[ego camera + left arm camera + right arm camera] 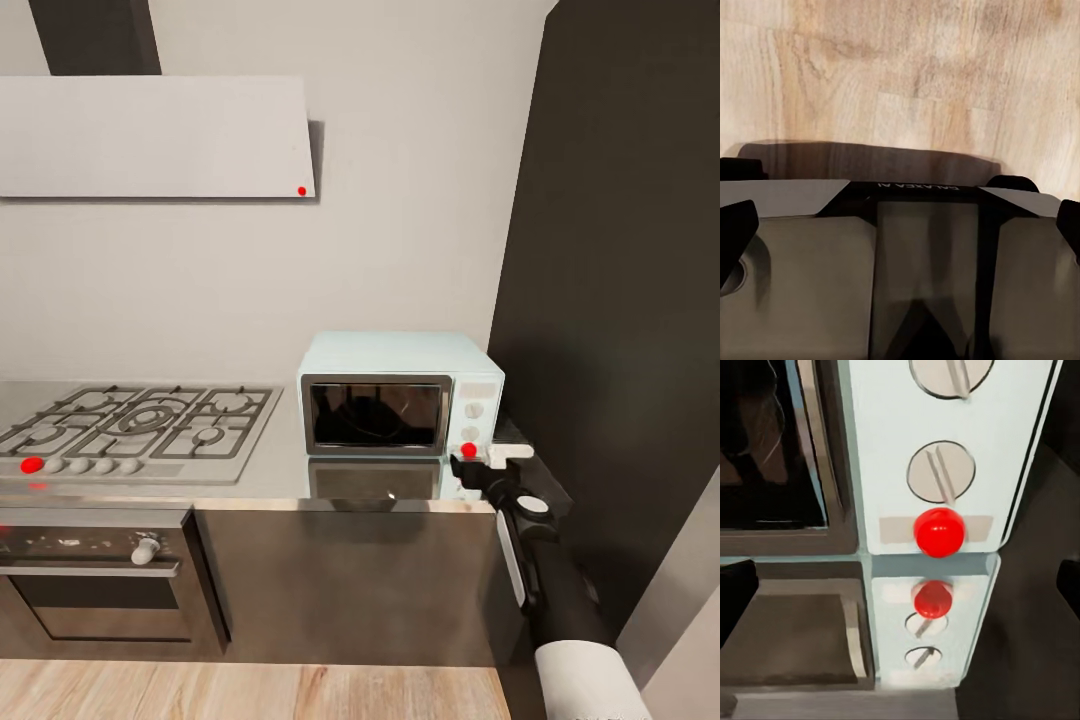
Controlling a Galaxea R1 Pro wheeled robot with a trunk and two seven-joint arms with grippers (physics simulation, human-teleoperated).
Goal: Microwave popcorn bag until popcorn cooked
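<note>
Head view: the microwave (400,395) stood on the grey bench (270,470) with its door shut, right of the gas hob (140,425) and beside a dark tall cabinet (620,300). I had the right gripper (478,462) at the microwave's lower right corner, just in front of its red button (468,450). Whether it touched the button, and how far its fingers were parted, I could not tell. Right wrist view: the red button (939,532) sat below a dial (940,472), both mirrored in the bench (795,637). I could not make out the popcorn bag behind the dark window (375,415). Left wrist view: the wooden floor (907,75) lay beyond the robot's base (900,255); dark finger edges showed, their spacing unclear.
</note>
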